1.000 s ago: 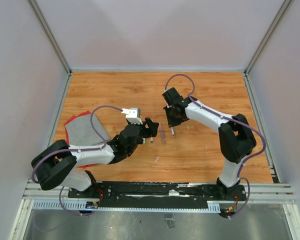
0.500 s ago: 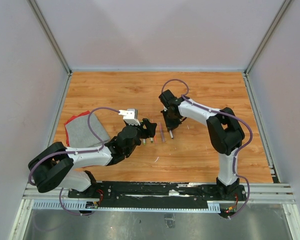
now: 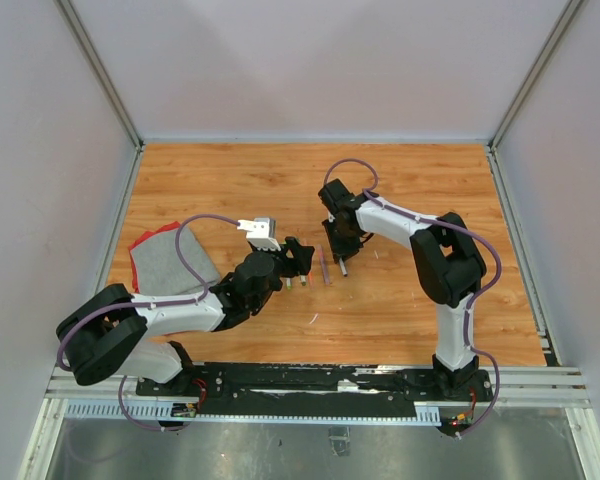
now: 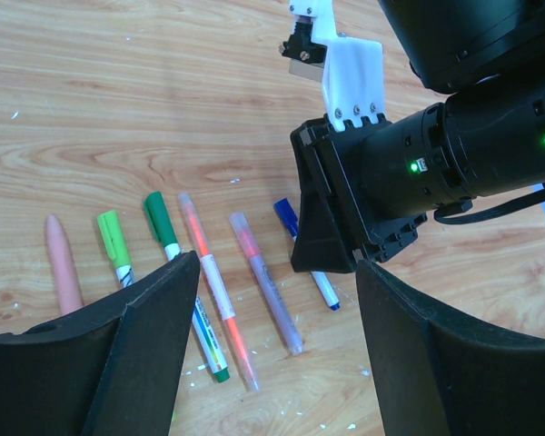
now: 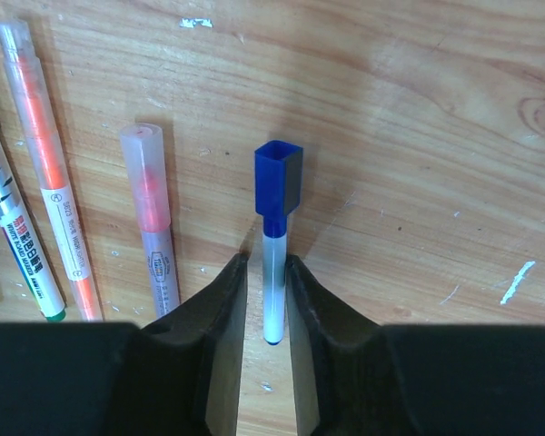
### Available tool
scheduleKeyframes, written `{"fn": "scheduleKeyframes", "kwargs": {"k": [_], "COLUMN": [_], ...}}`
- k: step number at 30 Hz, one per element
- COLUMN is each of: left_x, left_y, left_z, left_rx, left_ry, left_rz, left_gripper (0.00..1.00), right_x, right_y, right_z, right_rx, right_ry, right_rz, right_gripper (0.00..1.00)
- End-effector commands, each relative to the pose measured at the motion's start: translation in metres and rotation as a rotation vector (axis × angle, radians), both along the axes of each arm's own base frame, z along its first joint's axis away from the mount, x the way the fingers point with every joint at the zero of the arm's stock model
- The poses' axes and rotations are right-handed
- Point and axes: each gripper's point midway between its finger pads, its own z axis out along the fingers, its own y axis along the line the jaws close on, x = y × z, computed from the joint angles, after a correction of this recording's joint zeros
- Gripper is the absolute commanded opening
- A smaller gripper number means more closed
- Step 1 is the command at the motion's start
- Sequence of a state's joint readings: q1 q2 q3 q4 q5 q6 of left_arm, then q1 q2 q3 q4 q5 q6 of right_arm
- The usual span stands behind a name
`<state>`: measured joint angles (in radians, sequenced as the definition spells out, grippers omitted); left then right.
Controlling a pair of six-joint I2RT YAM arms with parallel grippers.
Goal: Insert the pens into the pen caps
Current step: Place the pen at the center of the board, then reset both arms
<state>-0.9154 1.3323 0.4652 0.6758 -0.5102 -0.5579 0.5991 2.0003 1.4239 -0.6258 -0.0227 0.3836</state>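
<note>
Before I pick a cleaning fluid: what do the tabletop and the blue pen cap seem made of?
Tabletop: wood grain with knots, possibly laminate, matt, flecked white. Blue pen cap: opaque smooth plastic, likely moulded, going by its crisp square edges.

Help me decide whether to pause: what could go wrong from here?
The right gripper straddles the blue-capped pen; pulling away could drag or roll it. The pink pen lies beside one finger and might get nudged. The left gripper hangs open close by; the two could bump.

A blue-capped pen (image 5: pixel 278 182) lies on the wooden table (image 5: pixel 418 136) between the narrowly parted fingers of the right gripper (image 5: pixel 266 282). A pink pen (image 5: pixel 154 227) lies just beside it.
</note>
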Motion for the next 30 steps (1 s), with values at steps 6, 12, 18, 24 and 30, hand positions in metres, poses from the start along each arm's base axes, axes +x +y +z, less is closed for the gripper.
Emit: {"fn": "scheduleKeyframes", "kwargs": {"k": [6,12,18,24,30], "left_x": [0.005,0.005,0.006,0.006,0.004], "left_y": [-0.001,0.0,0.001,0.002,0.0], "left_z": [0.011,0.012,0.012,0.013,0.013], "left_rx": [-0.033,-0.03,-0.022,-0.003,-0.001], "left_ry": [-0.026,-0.027,-0.03,-0.05,-0.06], "left_rz": [0.013,0.016,0.023,0.013,-0.003], "left_gripper": [0.75,0.74,0.75,0.77,0.82], "right_x": [-0.002,0.001,0.002,-0.012,-0.037], "right_y": [-0.006,-0.004,-0.009,-0.024,-0.048], "right_z": [0.001,0.041,0.092,0.125,0.161], "right_rx": [-0.002,0.057,0.134,0.196,0.289], "right_ry": [0.011,-0.076,-0.235,-0.391,-0.571], "right_rz": [-0.013,-0.02,-0.015,0.002,-0.032], "right_gripper": [0.29,0.39,0.5,0.63,0.95]}}
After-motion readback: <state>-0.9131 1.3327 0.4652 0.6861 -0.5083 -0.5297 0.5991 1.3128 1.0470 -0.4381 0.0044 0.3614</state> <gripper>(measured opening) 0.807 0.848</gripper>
